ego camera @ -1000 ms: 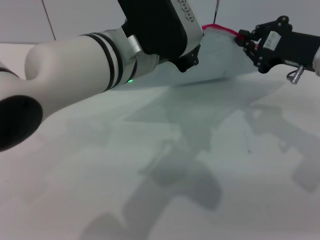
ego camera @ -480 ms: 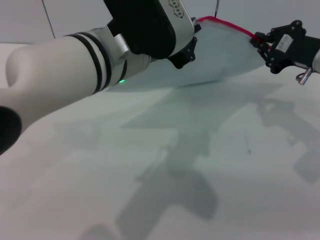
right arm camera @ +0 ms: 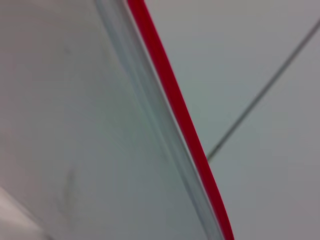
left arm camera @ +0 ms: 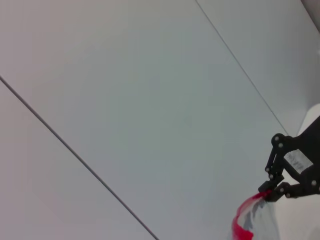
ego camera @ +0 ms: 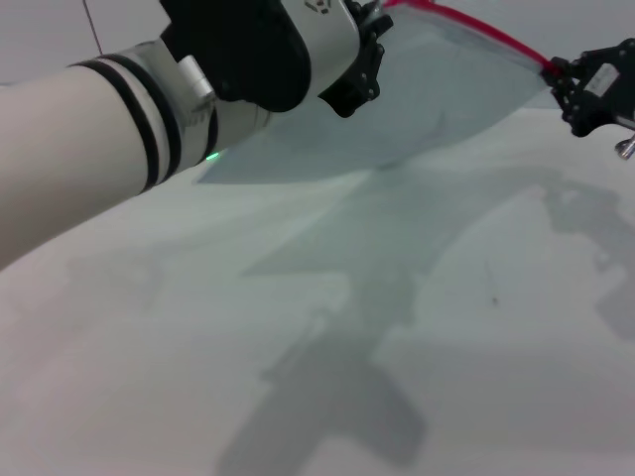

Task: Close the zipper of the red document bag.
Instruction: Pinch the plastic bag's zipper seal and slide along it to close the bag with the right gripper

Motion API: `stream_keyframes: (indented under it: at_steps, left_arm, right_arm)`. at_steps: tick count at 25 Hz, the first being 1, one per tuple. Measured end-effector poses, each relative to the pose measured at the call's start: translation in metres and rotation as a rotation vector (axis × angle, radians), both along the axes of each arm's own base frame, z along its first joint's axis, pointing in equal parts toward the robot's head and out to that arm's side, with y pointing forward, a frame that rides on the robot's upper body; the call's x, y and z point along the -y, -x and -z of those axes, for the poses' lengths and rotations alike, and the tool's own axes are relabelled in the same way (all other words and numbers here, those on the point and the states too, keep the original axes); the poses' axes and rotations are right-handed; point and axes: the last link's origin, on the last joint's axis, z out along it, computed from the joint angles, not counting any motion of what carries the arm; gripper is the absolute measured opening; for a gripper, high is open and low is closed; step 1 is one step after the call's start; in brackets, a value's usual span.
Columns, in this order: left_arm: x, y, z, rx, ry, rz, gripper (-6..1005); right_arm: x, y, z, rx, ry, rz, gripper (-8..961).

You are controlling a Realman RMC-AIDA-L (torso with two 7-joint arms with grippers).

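The red document bag point(ego camera: 446, 99) is a translucent pale pouch held up above the white table. Its zipper point(ego camera: 481, 30) is a thin red strip along the top edge, running from the upper middle down to the right. My left gripper point(ego camera: 365, 55) is at the bag's left end, shut on that corner. My right gripper point(ego camera: 558, 71) is at the far right, shut on the zipper's right end. The left wrist view shows the right gripper point(left arm camera: 267, 192) pinching the red zipper point(left arm camera: 242, 227). The right wrist view shows the zipper point(right arm camera: 175, 110) close up along the bag point(right arm camera: 75, 130).
The white table point(ego camera: 298, 377) spreads below the bag, carrying only shadows of the arms and the bag. A pale wall point(left arm camera: 125, 100) with thin dark seams stands behind. My bulky left arm point(ego camera: 119, 139) fills the upper left of the head view.
My right gripper has moved to the right, still holding the red zipper's end. My left arm has risen and drawn left, lifting the bag and stretching its top edge longer.
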Motion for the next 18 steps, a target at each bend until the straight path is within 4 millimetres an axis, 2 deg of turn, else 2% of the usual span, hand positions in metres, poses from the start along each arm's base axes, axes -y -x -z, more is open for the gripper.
stream_keyframes:
  at_steps: [4,18]
  left_arm:
    - [0.0033,0.0005,-0.0035,0.005,-0.008,0.0,69]
    - [0.0049,-0.0004,-0.0062,0.008,-0.013,0.002,71]
  right_arm:
    - [-0.0016,-0.0086,-0.0064,-0.003,-0.029,0.018,78]
    - [-0.0045,-0.0111,-0.0081,0.004,-0.048,0.036,79]
